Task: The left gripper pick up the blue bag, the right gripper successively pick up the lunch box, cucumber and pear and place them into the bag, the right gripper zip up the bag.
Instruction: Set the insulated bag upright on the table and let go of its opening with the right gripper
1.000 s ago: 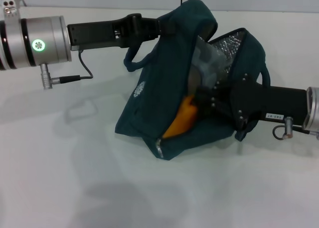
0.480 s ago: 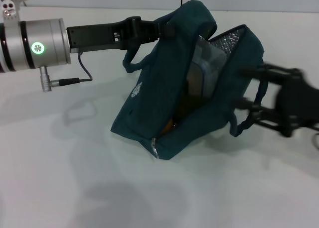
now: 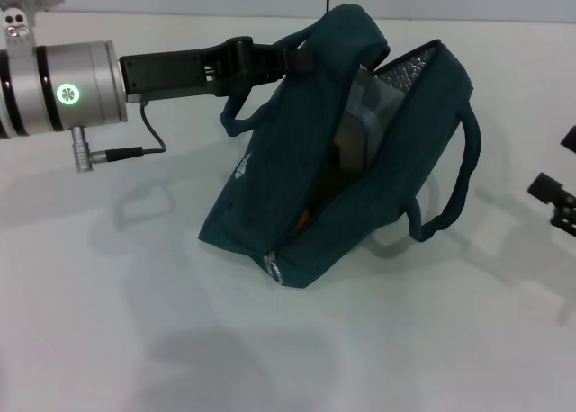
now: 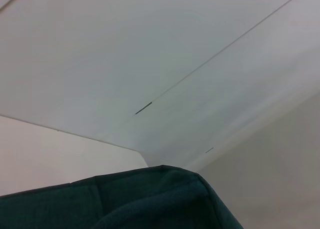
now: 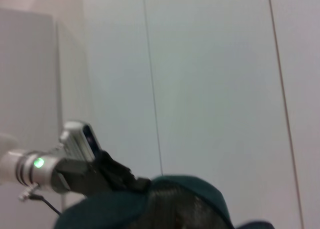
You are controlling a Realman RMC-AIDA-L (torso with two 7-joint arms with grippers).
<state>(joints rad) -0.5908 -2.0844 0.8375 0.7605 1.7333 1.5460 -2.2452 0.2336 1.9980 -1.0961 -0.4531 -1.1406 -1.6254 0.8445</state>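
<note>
Teal-blue fabric of the blue bag [image 3: 315, 160] stands propped on the white bench [image 3: 135, 340], its top pulled up and toward the robot's left, its base resting on the bench surface. Mouth of the bag gapes open along the upper edge; silver insulated lining [image 3: 409, 66] shows on the inner wall.

Left hand [image 3: 297, 57]: reaches in horizontally from the left side of the head view, black arm behind a silver wrist with a lit green ring [image 3: 67, 94]. The hand is clenched on the bag's top edge, holding that edge raised. A cable [image 3: 148, 138] hangs from the wrist. The left wrist view shows only a fold of the bag fabric [image 4: 150, 199] against pale wall panels.

Inside the opening: the lunch box [image 3: 364, 115], clear plastic, stands on edge against the lining. Lower down, through the narrow part of the gap, a small orange-yellow patch shows, the pear [image 3: 303, 219]. Cucumber not discernible in any view.

One loop handle [image 3: 454, 183] hangs off the bag's right side, clear of the bench at its top, lower end near the bench. The other handle [image 3: 243, 115] droops below the left arm. Zipper end with metal pull [image 3: 272, 268] sits at the bag's near bottom corner.

Right hand [image 3: 558, 196]: only black fragments at the right edge of the head view, well apart from the bag, touching nothing visible. Its fingers are open.
</note>
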